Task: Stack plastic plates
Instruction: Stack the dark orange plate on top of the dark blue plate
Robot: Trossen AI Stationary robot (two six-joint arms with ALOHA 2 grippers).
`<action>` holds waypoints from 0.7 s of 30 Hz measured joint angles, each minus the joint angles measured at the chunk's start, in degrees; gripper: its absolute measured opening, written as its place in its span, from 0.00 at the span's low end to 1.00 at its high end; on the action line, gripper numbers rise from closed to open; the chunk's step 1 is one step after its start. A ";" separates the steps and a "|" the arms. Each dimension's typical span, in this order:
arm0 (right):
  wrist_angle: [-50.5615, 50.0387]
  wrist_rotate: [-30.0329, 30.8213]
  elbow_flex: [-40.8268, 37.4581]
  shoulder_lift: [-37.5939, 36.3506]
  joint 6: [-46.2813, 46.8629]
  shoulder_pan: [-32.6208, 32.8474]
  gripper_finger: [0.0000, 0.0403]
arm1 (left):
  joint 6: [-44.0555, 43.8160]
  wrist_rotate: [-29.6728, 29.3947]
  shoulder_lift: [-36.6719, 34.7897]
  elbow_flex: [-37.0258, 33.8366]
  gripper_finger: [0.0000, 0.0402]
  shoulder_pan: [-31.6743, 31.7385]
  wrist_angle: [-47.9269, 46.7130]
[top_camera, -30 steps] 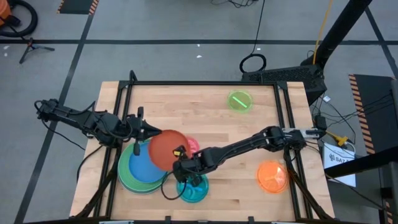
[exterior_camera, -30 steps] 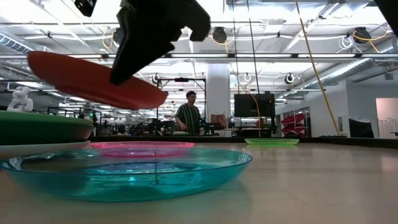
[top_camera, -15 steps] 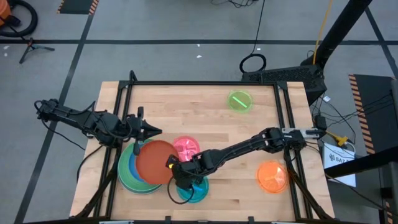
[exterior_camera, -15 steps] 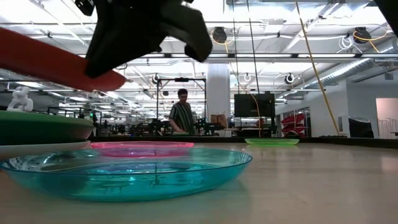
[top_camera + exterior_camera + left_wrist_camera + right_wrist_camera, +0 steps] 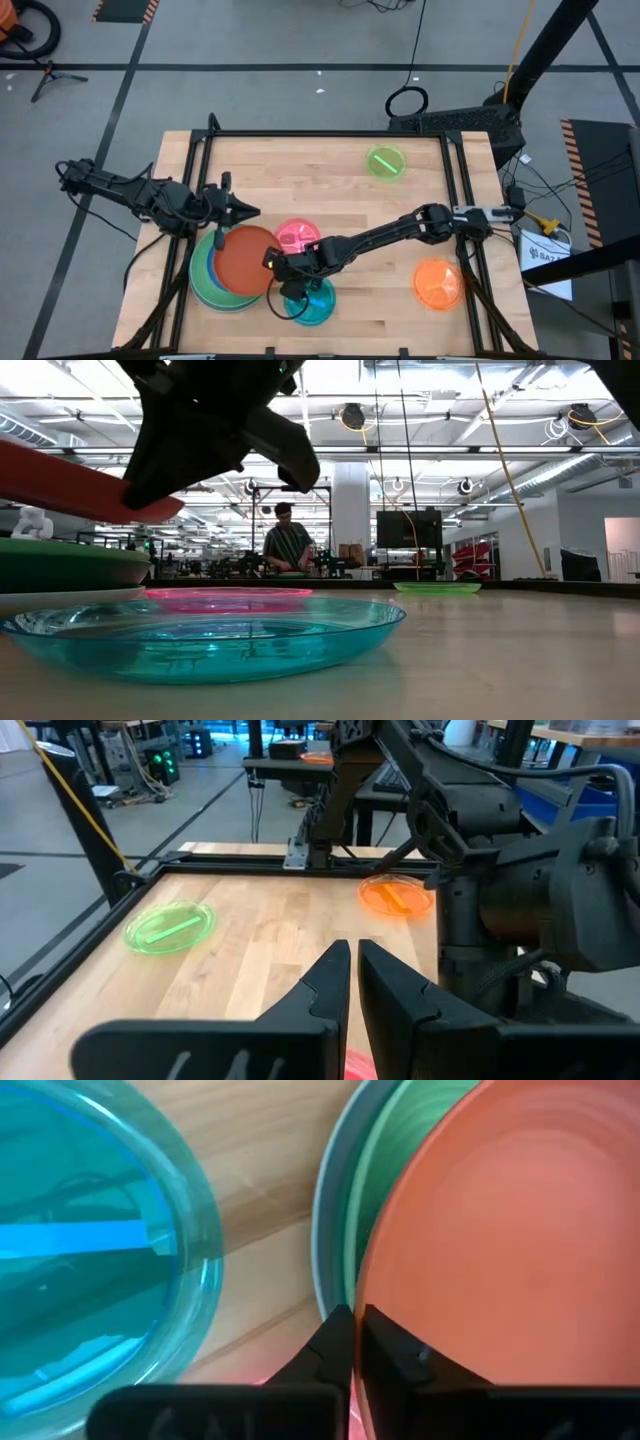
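My right gripper (image 5: 275, 262) is shut on the red-orange plate (image 5: 240, 262), which hangs over the stack of blue (image 5: 208, 262) and green (image 5: 200, 290) plates at the table's near left. In the low view the red-orange plate (image 5: 70, 485) floats above the dark green plate (image 5: 70, 565). The cyan plate (image 5: 312, 302) lies flat just right of the stack, and the pink plate (image 5: 298, 238) lies behind it. The lime plate (image 5: 385, 162) and the orange plate (image 5: 437, 283) lie farther right. My left gripper (image 5: 240, 210) waits shut beyond the stack's far edge. My right gripper (image 5: 352, 1325) pinches the red-orange plate's rim (image 5: 365, 1290) between its two fingers, on the side facing the table's right. It comes at the plate from the right, angled steeply down. The plate is lifted clear above the stack and tilted, with its held side lower.
Bare wood lies across the table's middle and far left. A raised frame runs along the table's edges (image 5: 330, 133). A person stands at a bench in the room behind the table (image 5: 288, 545).
My right gripper has carried the red-orange plate toward the table's left, from over the pink plate to over the stack. The pink plate now shows whole. The gripper has stayed shut on the plate.
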 joint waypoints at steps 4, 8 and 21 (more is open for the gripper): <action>-0.40 -0.02 0.00 0.00 -0.42 -0.05 0.04 | -0.01 0.00 0.00 0.00 0.08 0.00 0.09; 0.08 0.11 0.00 0.00 -0.40 -0.07 0.04 | -0.03 0.00 0.00 0.00 0.08 0.00 0.09; 2.61 0.22 0.00 0.00 0.87 -0.10 0.11 | -0.16 0.00 0.00 0.00 0.08 0.00 0.11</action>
